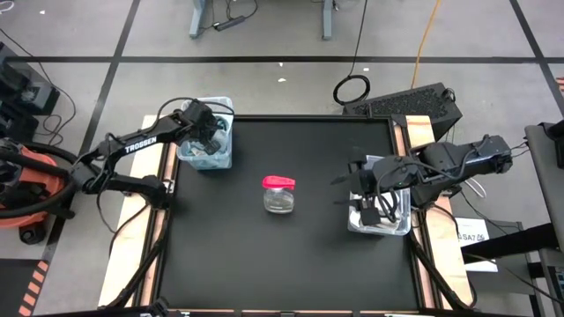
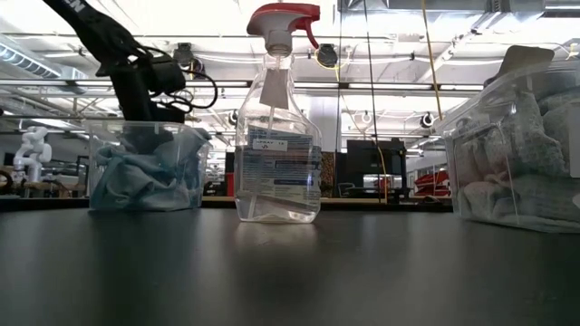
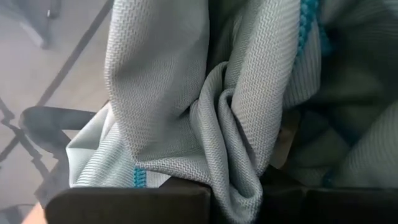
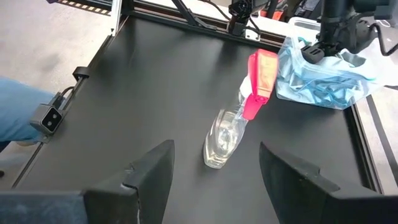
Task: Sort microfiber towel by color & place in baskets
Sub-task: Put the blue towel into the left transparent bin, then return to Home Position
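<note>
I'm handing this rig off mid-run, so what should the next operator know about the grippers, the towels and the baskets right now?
Left gripper: down in the far-left basket, fingers shut on a pale blue towel.
Right gripper: fingers open and empty, over the right basket.
Left basket holds blue towels; right basket holds white-grey towels.
A clear spray bottle with a pink trigger head stands mid-table between the baskets.
Done: no loose towel shows on the table.
Left: release the held towel and lift the left arm out.
</note>
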